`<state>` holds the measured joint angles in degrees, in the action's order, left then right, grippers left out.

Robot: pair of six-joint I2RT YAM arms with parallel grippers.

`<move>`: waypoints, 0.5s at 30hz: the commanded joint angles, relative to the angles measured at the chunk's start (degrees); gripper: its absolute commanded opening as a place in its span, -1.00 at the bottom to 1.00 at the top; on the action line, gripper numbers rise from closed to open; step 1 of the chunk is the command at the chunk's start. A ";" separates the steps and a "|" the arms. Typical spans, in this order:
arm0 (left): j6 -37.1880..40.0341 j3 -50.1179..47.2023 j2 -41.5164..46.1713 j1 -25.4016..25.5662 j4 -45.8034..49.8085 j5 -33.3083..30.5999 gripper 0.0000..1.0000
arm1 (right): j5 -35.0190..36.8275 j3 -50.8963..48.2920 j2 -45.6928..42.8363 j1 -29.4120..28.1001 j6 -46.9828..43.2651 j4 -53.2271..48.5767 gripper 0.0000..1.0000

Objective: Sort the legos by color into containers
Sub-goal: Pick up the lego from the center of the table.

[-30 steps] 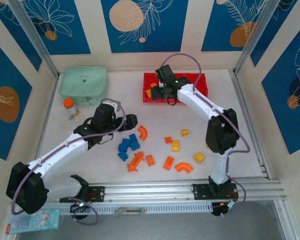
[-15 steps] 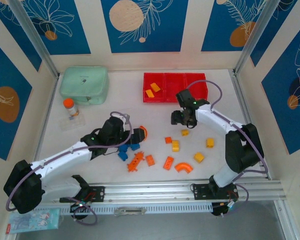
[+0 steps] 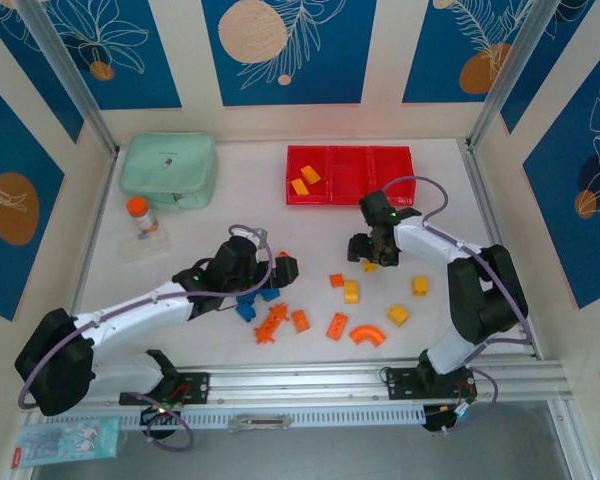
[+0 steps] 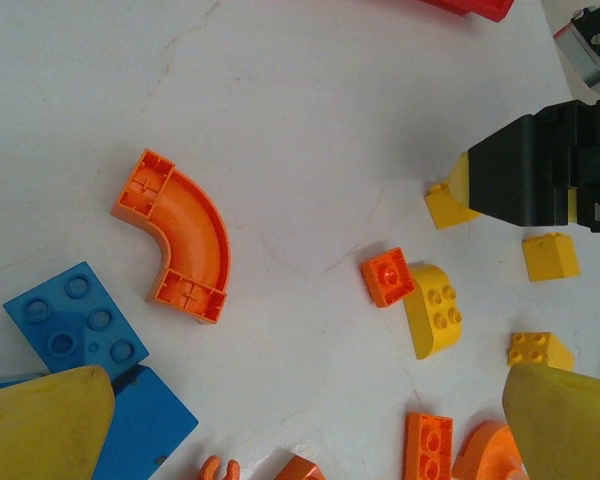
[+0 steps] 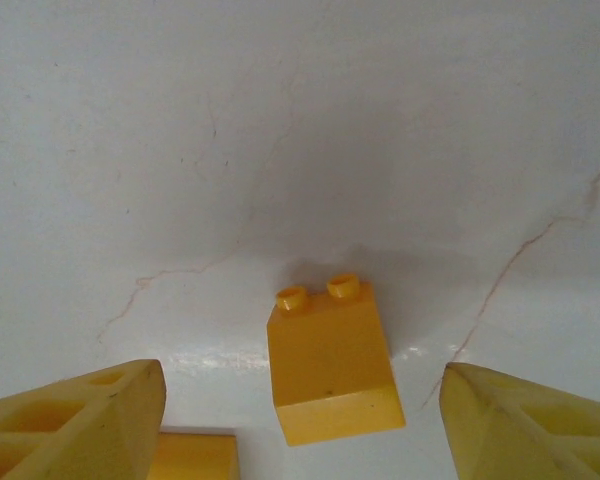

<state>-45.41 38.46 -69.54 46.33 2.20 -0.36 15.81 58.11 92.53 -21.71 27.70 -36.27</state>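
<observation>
The three joined red bins [image 3: 365, 160] stand at the back; the left one holds two yellow-orange legos [image 3: 305, 180]. Blue [image 3: 247, 298], orange [image 3: 337, 325] and yellow legos [image 3: 398, 314] lie scattered on the table, among them a long studded orange piece [image 3: 271, 324]. My right gripper [image 3: 370, 257] [image 5: 302, 405] is open, low over a small yellow brick [image 5: 330, 365] that lies between its fingers [image 5: 70, 420]. My left gripper [image 3: 280, 268] [image 4: 300, 440] is open and empty. An orange arch [image 4: 180, 235] and blue bricks [image 4: 75, 325] lie just ahead of it.
A mint-green case [image 3: 168, 170] sits at the back left, and an orange-capped bottle [image 3: 138, 213] stands in front of it. Another orange arch [image 3: 367, 336] lies near the front rail. The two grippers work close together at mid-table.
The right arm left the red bins, where a second piece now lies, and came down over the yellow brick. The left gripper moved right and forward past the blue bricks.
</observation>
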 commanded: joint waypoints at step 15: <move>-0.91 0.48 -1.56 0.94 -1.22 -0.96 0.99 | 2.75 -0.06 4.08 -2.19 -1.50 -0.13 -0.21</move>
<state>-46.09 38.46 -70.74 46.65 1.89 -0.47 17.78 58.00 95.92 -23.38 26.76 -36.16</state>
